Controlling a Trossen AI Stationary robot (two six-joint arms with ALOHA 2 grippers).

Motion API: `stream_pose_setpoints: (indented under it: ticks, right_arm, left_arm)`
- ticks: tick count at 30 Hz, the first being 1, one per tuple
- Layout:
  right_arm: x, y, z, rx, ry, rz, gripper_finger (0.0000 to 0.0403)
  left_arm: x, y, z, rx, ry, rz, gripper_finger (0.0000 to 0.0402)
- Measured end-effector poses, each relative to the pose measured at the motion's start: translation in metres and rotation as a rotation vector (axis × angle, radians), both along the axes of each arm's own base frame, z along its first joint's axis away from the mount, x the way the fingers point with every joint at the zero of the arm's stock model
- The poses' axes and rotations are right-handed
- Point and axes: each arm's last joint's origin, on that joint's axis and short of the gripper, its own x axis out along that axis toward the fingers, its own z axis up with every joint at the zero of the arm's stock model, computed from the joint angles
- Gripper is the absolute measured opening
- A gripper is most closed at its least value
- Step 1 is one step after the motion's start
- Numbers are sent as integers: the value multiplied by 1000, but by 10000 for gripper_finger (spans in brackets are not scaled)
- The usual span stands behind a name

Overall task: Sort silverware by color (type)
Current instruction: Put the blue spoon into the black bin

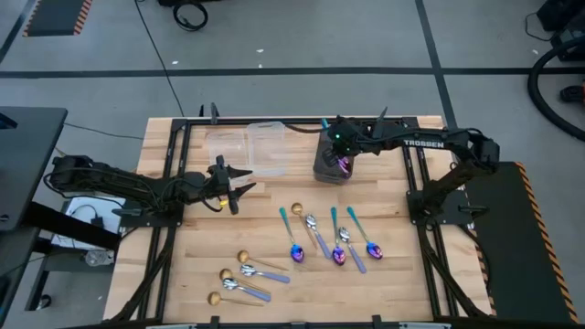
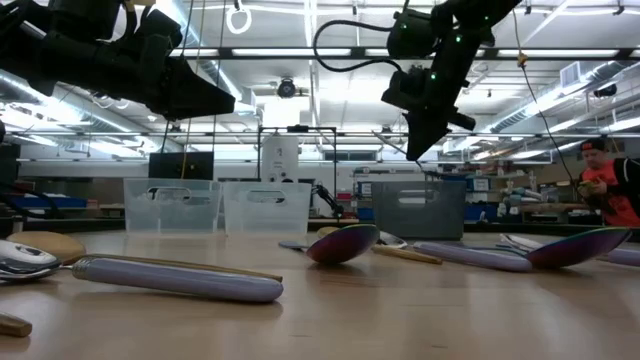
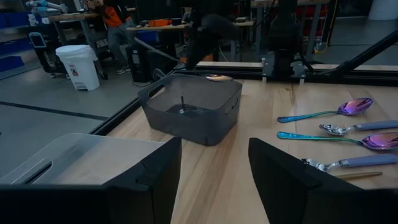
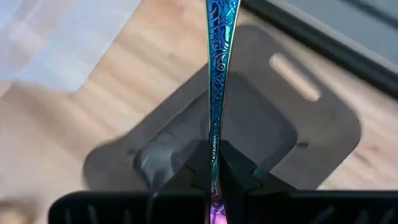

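Note:
My right gripper [image 1: 342, 157] [image 4: 215, 163] hangs over the dark grey bin [image 1: 331, 170] [image 4: 186, 143], shut on an iridescent blue-purple spoon with a teal handle [image 4: 219, 56]. In the low view it [image 2: 414, 148] points down above that bin [image 2: 418, 208]. My left gripper [image 1: 243, 188] [image 3: 214, 165] hovers open near the clear bins [image 1: 251, 146]. On the table lie iridescent spoons [image 1: 297, 245], silver spoons with lavender handles [image 1: 353, 250] [image 1: 263, 272] and gold spoons [image 1: 226, 274]. My right gripper pinches the iridescent spoon between its two fingertips [image 4: 200, 167] on the handle's bowl end [image 4: 214, 140]. The teal handle runs on past the fingertips, across them, out over the dark bin's far edge. The purple bowl [image 4: 217, 214] sits back between the fingers. The spoon is lifted clear.
Two clear plastic bins [image 1: 228, 144] [image 1: 271, 146] stand at the far side, left of the dark bin. Black frame rails [image 1: 416, 196] border the wooden table. A person in red [image 2: 612, 190] shows in the room behind.

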Motion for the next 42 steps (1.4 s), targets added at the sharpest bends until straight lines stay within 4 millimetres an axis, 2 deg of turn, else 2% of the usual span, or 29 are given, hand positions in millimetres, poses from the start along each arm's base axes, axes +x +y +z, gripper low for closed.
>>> stream_pose_setpoints:
  ticks: [18,36,42]
  right_arm:
    - [-9,1,-52,-4,-89,-83,18]
    - [-16,-1,-62,113,-53,-96,28]
    - [-15,-2,-67,133,-37,-100,54]
  left_arm:
    - [0,0,0,1,1,1,194]
    - [0,0,0,1,1,1,194]
    - [0,0,0,0,2,1,194]
